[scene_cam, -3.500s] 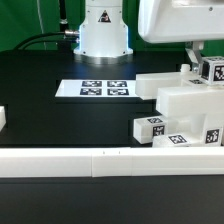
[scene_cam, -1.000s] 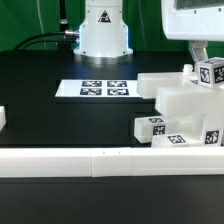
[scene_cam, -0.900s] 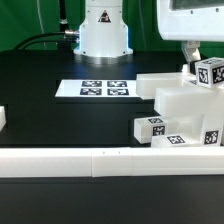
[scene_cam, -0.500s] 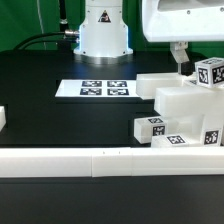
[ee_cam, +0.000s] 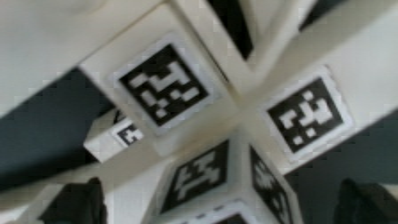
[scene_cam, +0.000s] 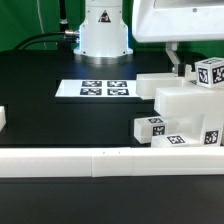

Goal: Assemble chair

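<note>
Exterior view, from its left: a small white piece (scene_cam: 3, 118) lies at the edge of the black table (scene_cam: 40, 90), and the long white rail (scene_cam: 90, 160) runs across the front. Further along, the marker board (scene_cam: 100, 88) lies flat before the robot base (scene_cam: 102, 30). The chair parts (scene_cam: 188, 105) are gathered at this view's right, just behind the rail. A short post (scene_cam: 150, 127) with a tag on its end lies nearest the middle. A flat seat slab (scene_cam: 160, 85) sits behind it, and a larger white block rises beside them. A tagged cube (scene_cam: 210, 72) stands on top, near the frame's edge. The gripper (scene_cam: 197, 56) hangs over this cluster with its jaws spread wide, and it holds nothing. Its one visible finger (scene_cam: 176, 58) hangs beside the cube, apart from it. In the wrist view, blurred tagged faces (ee_cam: 169, 85) of the chair parts fill the picture. The two dark fingertips (ee_cam: 71, 203) stand far apart at the picture's edge, and no part is clamped between them.
</note>
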`<state>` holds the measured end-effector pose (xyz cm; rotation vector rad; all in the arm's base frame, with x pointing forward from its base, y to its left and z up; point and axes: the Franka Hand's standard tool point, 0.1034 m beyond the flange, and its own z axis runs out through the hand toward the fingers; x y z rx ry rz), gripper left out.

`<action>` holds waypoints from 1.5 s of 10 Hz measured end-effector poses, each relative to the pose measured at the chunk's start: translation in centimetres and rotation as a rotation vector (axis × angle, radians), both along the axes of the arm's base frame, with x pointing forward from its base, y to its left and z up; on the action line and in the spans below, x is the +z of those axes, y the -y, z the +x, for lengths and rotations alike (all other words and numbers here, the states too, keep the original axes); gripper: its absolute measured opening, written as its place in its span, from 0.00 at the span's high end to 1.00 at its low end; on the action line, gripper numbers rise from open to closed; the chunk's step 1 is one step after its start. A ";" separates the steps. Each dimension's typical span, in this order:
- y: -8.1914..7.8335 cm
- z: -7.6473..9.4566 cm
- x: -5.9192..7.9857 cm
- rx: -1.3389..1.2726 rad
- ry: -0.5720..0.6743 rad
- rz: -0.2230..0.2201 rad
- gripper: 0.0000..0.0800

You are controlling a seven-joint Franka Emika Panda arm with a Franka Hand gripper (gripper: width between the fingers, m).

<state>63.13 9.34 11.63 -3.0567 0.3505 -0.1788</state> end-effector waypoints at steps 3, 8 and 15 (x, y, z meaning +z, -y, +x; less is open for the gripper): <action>-0.1 0.0 0.0 0.237 0.007 -0.050 0.19; 0.0 -0.1 -0.1 0.316 0.009 -0.061 0.67; 0.4 0.2 -0.2 -0.130 0.022 0.014 0.67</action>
